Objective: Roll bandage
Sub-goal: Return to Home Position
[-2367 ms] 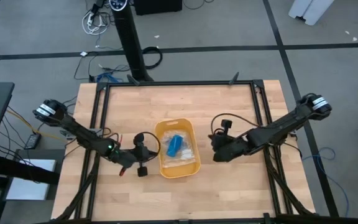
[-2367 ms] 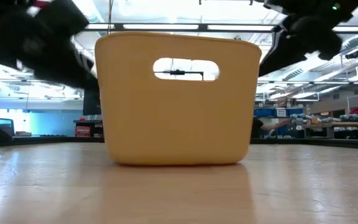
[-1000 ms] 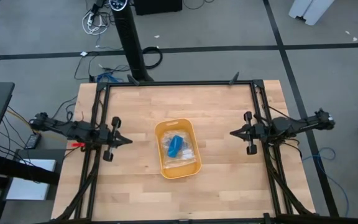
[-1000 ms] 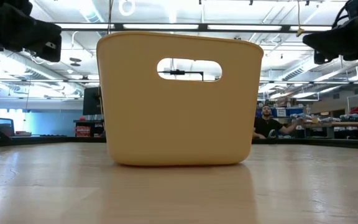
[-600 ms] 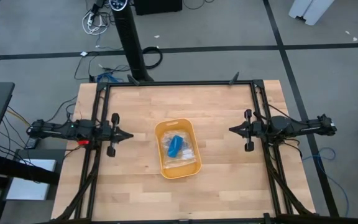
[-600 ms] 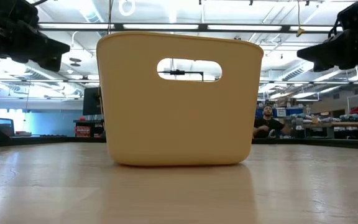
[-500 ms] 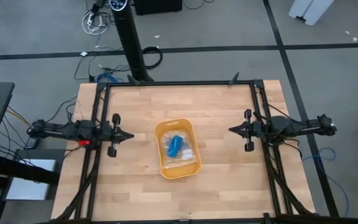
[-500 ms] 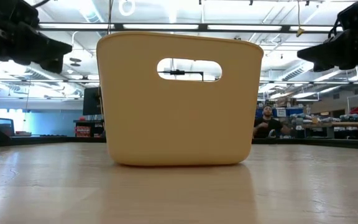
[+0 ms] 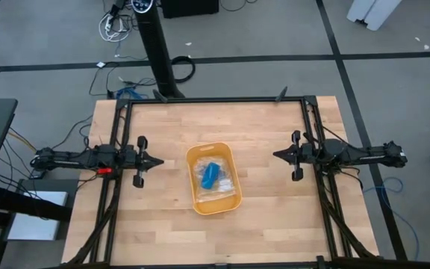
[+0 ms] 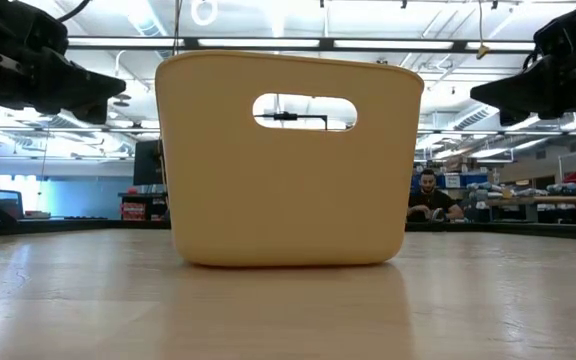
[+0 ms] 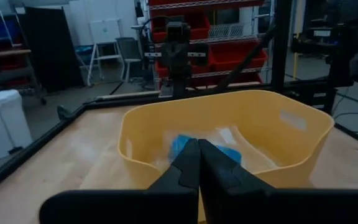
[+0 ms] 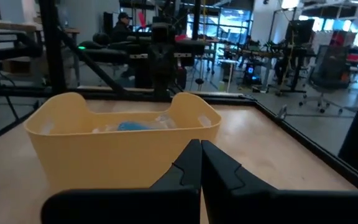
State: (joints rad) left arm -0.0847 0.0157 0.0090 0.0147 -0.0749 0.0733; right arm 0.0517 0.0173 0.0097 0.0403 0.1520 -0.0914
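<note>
From above: the yellow bin [image 9: 189, 175] sits about mid-desk [image 9: 260, 224]; inside it is a clear bag [image 9: 225, 184] with the blue bandage [image 9: 210, 175] in it, rolled up into a little lump; nothing else is on the wood as far as I can see. The left pincer [image 9: 157, 161] is over the left part of the desk, well apart from the bin, tip aimed at it; fingers clenched, gripping nothing. The right pincer [image 9: 276, 155] mirrors that on the right side, also well apart, clenched and gripping nothing. Both arms stretch out over the desk's side edges.

From desk level: the bin's wall [image 10: 288, 200] fills the middle, handle slot [image 10: 304, 112] near its top rim, so the bandage is hidden here; dark arm ends [image 10: 38, 65] poke in at both top corners, can't say which is whose; a person [image 10: 430, 197] sits way off in the room beyond.

Left wrist cam: its two fingers [image 11: 188, 165] are pressed flat together, pointing at the bin; you can see the blue bandage [image 11: 180, 145] down in the bag past the near rim; the right arm [image 11: 178, 53] faces it from beyond the bin.

Right wrist cam: same deal, fingers [image 12: 188, 163] shut tight on nothing; a bit of blue [image 12: 132, 126] peeks over the bin's rim; the left arm [image 12: 165, 53] is beyond, and a person [image 12: 122, 25] is off in the room.
</note>
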